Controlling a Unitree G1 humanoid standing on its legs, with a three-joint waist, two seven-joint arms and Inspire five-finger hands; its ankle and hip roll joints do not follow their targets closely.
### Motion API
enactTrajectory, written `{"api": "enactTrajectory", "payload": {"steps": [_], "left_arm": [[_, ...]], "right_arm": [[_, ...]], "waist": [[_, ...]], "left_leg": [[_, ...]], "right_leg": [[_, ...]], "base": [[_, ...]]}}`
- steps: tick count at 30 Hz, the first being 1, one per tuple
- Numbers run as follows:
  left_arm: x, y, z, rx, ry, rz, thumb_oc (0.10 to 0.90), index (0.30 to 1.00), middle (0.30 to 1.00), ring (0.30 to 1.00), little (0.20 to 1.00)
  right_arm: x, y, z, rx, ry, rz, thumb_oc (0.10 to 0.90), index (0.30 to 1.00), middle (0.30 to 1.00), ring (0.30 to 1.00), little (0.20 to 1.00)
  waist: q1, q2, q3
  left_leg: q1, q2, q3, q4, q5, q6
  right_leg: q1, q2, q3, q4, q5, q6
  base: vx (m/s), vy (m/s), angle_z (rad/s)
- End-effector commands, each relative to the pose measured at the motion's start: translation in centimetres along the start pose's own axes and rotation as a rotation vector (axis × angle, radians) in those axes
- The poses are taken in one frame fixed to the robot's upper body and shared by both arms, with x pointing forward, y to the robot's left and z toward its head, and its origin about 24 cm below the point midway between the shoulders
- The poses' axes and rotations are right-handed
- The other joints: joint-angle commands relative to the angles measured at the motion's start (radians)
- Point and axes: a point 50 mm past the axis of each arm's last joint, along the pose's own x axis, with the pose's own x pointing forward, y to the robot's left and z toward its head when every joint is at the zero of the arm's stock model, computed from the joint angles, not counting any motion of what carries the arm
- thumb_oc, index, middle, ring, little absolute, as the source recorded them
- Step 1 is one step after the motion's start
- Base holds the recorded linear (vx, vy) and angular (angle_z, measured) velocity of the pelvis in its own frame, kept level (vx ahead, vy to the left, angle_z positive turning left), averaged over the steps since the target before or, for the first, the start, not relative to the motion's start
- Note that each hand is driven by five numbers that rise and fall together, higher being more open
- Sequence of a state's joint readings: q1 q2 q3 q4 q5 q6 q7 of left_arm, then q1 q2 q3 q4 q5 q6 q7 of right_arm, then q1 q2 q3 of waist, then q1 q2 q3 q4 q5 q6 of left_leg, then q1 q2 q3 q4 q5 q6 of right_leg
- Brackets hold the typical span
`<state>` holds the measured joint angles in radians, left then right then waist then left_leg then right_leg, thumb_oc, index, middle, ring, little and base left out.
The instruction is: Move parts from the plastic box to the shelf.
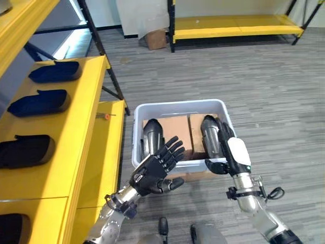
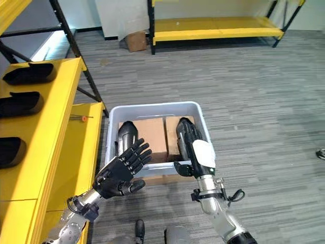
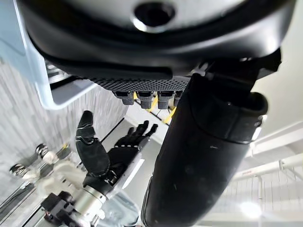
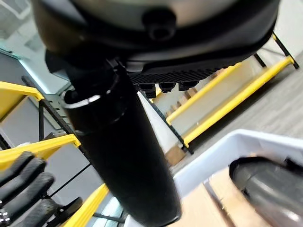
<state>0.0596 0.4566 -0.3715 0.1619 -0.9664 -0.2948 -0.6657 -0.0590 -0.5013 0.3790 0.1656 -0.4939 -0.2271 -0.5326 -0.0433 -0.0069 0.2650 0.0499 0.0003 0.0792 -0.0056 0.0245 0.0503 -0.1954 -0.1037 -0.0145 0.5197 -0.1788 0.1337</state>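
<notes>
both hands spread open above the grey box, two parts lying inside

a pale grey plastic box (image 1: 179, 105) sits on a brown cardboard carton on the grey striped floor (image 1: 264, 91), just beside the lower tier of a yellow metal shelf (image 1: 89, 147) on the robot's left. inside the box lie two dark, glossy, elongated moulded parts on brown cardboard sheets (image 1: 175, 129): the left part (image 1: 151, 134) along the box's left side, the right part (image 1: 209, 134) along its right side, with bare cardboard between them.

the left hand (image 1: 152, 173) hangs over the near left rim of the box, palm up toward the camera, its fingers straight and fanned out, holding nothing. the right hand (image 1: 228, 150) hangs over the near right corner, its white-covered back facing up and its fingers stretched forward above the right part; it grips nothing, and whether the fingers touch the part cannot be told. the right wrist view shows the box rim and the curved dark part close under that hand.

on the shelf's upper yellow tier four dark parts (image 1: 39, 101) lie in a row, apart from one another. a small orange-tipped item (image 1: 106, 116) lies on the lower tier. further back stand a second yellow shelf (image 1: 233, 25) and a brown cardboard carton (image 1: 155, 38) on the floor.
</notes>
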Motion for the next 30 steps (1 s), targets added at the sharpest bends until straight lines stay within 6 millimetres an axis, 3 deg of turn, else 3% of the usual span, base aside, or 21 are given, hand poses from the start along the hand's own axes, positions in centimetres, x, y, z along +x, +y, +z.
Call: {"api": "enactTrajectory", "payload": {"steps": [1, 2, 4, 13, 17, 22, 24, 27, 28, 29, 30], "left_arm": [[1.4, -1.5, 2.8, 0.098, -0.167, -0.112, 0.9, 1.0, 1.0, 1.0, 1.0], [1.3, -1.8, 2.8, 0.111, -0.16, -0.111, 0.9, 1.0, 1.0, 1.0, 1.0], [1.5, -1.7, 2.7, 0.078, -0.157, -0.101, 0.9, 1.0, 1.0, 1.0, 1.0], [0.3, -2.1, 2.2, 0.075, -0.175, -0.074, 0.9, 1.0, 1.0, 1.0, 1.0], [1.2, -2.2, 2.4, 0.101, -0.201, -0.077, 0.9, 1.0, 1.0, 1.0, 1.0], [1.4, -1.9, 2.6, 0.103, -0.196, -0.063, 0.9, 1.0, 1.0, 1.0, 1.0], [1.3, -1.6, 2.7, 0.106, -0.197, -0.038, 0.9, 1.0, 1.0, 1.0, 1.0], [1.0, -1.5, 2.4, 0.105, -0.191, -0.005, 0.9, 1.0, 1.0, 1.0, 1.0], [0.7, -1.5, 2.3, 0.102, -0.185, 0.01, 0.9, 1.0, 1.0, 1.0, 1.0], [0.4, -1.5, 2.2, 0.101, -0.183, 0.016, 0.9, 1.0, 1.0, 1.0, 1.0], [0.4, -1.5, 2.1, 0.1, -0.182, 0.016, 0.9, 1.0, 1.0, 1.0, 1.0]], "right_arm": [[1.6, -2.0, 2.0, 0.026, -0.102, -0.138, 0.9, 1.0, 1.0, 1.0, 1.0], [1.8, -1.6, 1.8, 0.041, -0.063, -0.134, 0.9, 1.0, 1.0, 1.0, 1.0], [1.8, -1.4, 1.4, 0.047, -0.053, -0.117, 0.9, 1.0, 1.0, 1.0, 1.0], [1.1, -2.0, 1.7, -0.006, -0.098, -0.085, 0.9, 1.0, 1.0, 1.0, 1.0], [1.1, -2.1, 0.9, -0.03, -0.096, -0.078, 0.9, 1.0, 1.0, 1.0, 1.0], [0.8, -2.3, 0.2, -0.021, -0.072, -0.049, 0.9, 1.0, 1.0, 1.0, 1.0], [0.7, -2.4, -0.2, -0.028, -0.063, -0.045, 0.9, 1.0, 1.0, 1.0, 1.0], [1.0, -2.4, 0.1, -0.022, -0.081, -0.045, 0.9, 1.0, 1.0, 1.0, 1.0], [1.5, -2.7, 0.8, -0.037, -0.121, -0.061, 0.9, 1.0, 1.0, 1.0, 1.0], [1.8, -2.9, 1.2, -0.038, -0.142, -0.064, 0.9, 1.0, 1.0, 1.0, 1.0], [1.8, -3.0, 1.2, -0.038, -0.144, -0.064, 0.9, 1.0, 1.0, 1.0, 1.0]], "waist": [[-0.017, 0.004, -0.047], [-0.013, -0.001, -0.044], [-0.006, -0.004, -0.055], [0.016, -0.008, -0.067], [0.017, -0.015, -0.063], [0.008, -0.014, -0.059], [0.004, -0.002, -0.052], [0.014, 0.01, -0.048], [0.037, 0.018, -0.038], [0.053, 0.018, -0.029], [0.054, 0.017, -0.027]], "left_leg": [[-0.021, 0.011, -0.076, -0.009, -0.058, -0.009], [0.009, 0.036, -0.074, -0.037, -0.061, -0.018], [0.021, 0.06, -0.074, -0.063, -0.048, -0.031], [0.0, 0.159, -0.083, -0.06, 0.017, -0.097], [-0.033, 0.194, -0.074, -0.009, 0.026, -0.113], [-0.105, 0.205, 0.001, 0.143, 0.072, -0.13], [-0.145, 0.187, 0.046, 0.168, 0.076, -0.13], [-0.149, 0.15, 0.017, 0.08, 0.097, -0.128], [-0.185, 0.146, -0.047, 0.009, 0.177, -0.144], [-0.211, 0.142, -0.097, -0.012, 0.209, -0.147], [-0.211, 0.14, -0.102, -0.014, 0.211, -0.147]], "right_leg": [[0.05, -0.04, 0.099, -0.397, 0.295, 0.004], [0.045, -0.053, 0.106, -0.433, 0.326, 0.025], [0.087, -0.058, 0.088, -0.492, 0.305, 0.036], [0.159, -0.004, -0.01, -0.472, 0.209, -0.033], [0.158, 0.025, -0.046, -0.446, 0.172, -0.073], [0.184, 0.035, -0.1, -0.44, 0.153, -0.101], [0.196, 0.037, -0.132, -0.437, 0.146, -0.107], [0.203, 0.05, -0.114, -0.436, 0.144, -0.1], [0.226, 0.07, -0.088, -0.44, 0.132, -0.102], [0.244, 0.079, -0.069, -0.439, 0.122, -0.105], [0.248, 0.079, -0.068, -0.438, 0.119, -0.106]], "base": [[0.13, -0.459, -0.03], [0.14, -0.49, 0.19], [0.12, -0.405, 0.31], [0.07, -0.299, 0.14], [0.04, -0.284, -0.05], [0.08, -0.182, 0.22], [0.17, -0.091, 0.66], [0.17, 0.045, 0.41], [0.29, 0.127, 0.12], [0.25, 0.118, 0.04], [0.19, 0.111, -0.05]]}}
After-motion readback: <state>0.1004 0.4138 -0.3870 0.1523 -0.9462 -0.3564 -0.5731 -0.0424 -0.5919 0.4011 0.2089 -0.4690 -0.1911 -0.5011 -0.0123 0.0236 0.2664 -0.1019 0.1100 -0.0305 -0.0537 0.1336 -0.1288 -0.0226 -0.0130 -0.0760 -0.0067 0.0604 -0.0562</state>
